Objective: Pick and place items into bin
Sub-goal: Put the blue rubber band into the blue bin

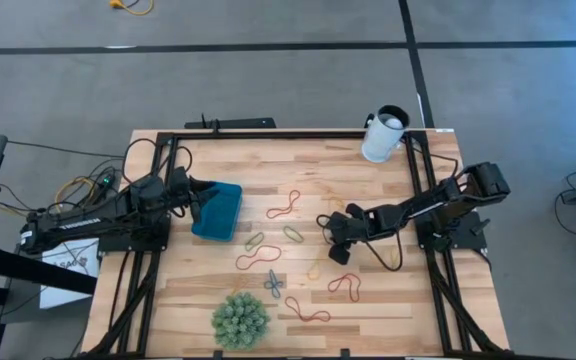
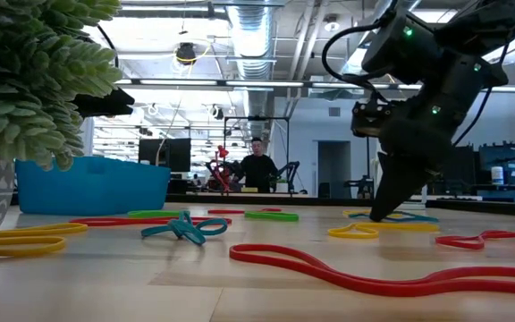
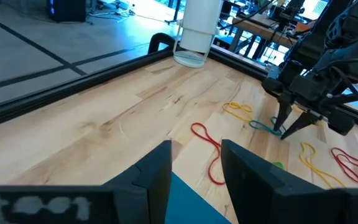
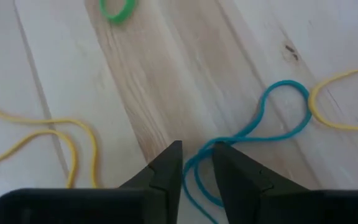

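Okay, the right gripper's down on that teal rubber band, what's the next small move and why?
Probably close the fingers. The right gripper sits low at the table with the teal band running between its slightly parted tips, not yet pinched. The bin waits by the left gripper.
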Tool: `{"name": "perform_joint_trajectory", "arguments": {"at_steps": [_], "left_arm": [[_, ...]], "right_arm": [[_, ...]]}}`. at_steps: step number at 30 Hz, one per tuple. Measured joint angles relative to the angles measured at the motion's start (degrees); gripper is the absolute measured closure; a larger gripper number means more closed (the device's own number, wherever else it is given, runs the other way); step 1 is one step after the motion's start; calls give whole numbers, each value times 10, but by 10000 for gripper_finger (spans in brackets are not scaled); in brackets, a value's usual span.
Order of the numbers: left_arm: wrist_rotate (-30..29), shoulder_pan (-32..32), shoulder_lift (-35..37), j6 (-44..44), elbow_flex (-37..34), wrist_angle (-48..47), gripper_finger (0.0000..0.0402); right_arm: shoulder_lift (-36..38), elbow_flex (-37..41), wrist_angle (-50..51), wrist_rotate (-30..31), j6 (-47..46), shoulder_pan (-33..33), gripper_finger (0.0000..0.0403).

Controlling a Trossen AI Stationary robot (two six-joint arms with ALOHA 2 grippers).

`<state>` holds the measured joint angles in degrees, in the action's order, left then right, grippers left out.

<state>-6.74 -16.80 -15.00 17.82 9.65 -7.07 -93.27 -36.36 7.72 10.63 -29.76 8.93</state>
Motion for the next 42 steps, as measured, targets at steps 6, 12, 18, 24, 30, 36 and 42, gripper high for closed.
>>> {"name": "perform_joint_trajectory", "arguments": {"at_steps": [6,12,18,24,30,36,42], "left_arm": [[0,0,0,0,0,0,274],[0,0,0,0,0,0,274],[-2,0,0,0,0,1,274],[-45,0,0,0,0,4,274],[-117,0,0,-1,0,3,274],[-232,0,1,2,0,4,274],[-251,0,0,-16,0,1,274]], "right_arm": [[0,1,-4,4,-4,0,394],[38,-19,-27,-1,9,-1,397],[82,-98,-102,83,167,-11,400],[36,-168,-354,12,357,-41,401],[-99,-282,-406,-68,373,-86,402],[-246,-430,-402,-94,365,-126,402],[-356,-576,-373,-155,343,-149,403]]}}
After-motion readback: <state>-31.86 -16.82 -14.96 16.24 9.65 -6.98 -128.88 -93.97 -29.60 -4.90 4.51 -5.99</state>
